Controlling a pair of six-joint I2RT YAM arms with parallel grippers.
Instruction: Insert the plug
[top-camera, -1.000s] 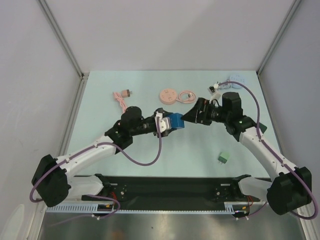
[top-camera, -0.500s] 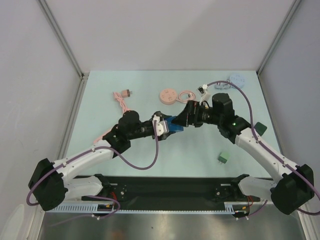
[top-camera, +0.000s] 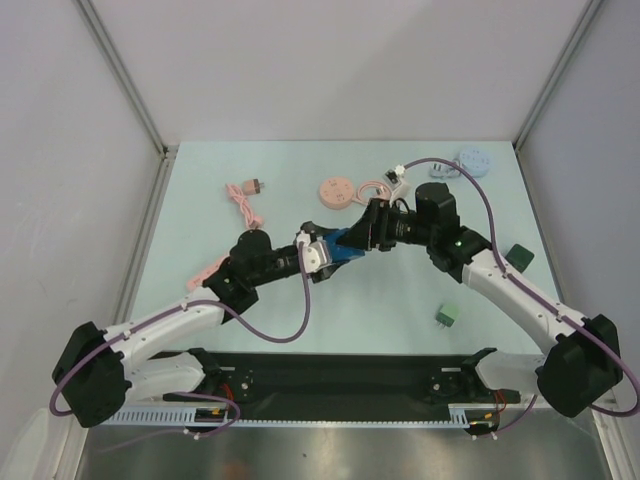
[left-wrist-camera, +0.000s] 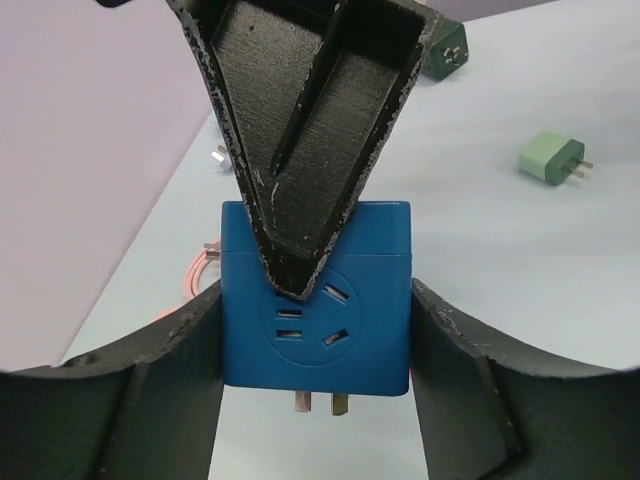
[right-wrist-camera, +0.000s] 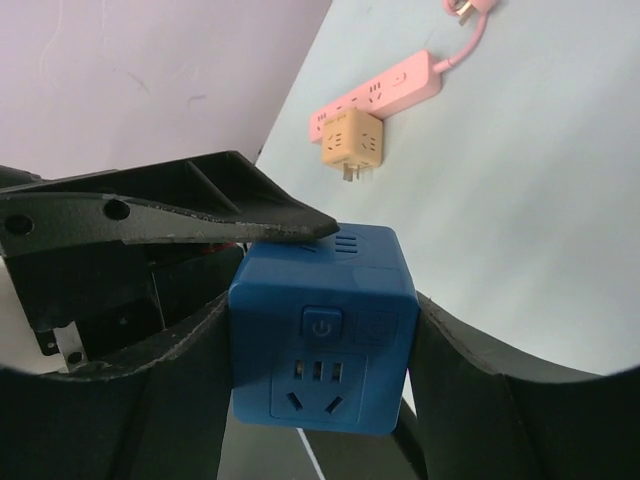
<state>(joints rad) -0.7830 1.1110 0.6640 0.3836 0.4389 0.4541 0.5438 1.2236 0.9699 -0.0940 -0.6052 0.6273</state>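
Blue cube socket (left-wrist-camera: 372, 300): one, rounded corners, power button and outlets on faces, two prongs showing underneath. Left gripper (left-wrist-camera: 315, 340) clamping its sides; right gripper (right-wrist-camera: 320, 350) also gripping it, one finger lying across front outlet. Beyond fingers lying: one light green plug (left-wrist-camera: 548, 158), one dark green plug (left-wrist-camera: 445, 58), one orange cube (right-wrist-camera: 350, 140), one pink strip (right-wrist-camera: 385, 92)

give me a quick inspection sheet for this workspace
surface: pale teal table
job's things: blue cube socket clamped between both grippers, prongs showing
clutter: light green plug, dark green plug, round pink socket, orange cube adapter beside pink power strip
grippers: left gripper and right gripper shut on the cube
cables: pink plug cable, pink coiled cable, purple arm cable
surroundings: grey walls
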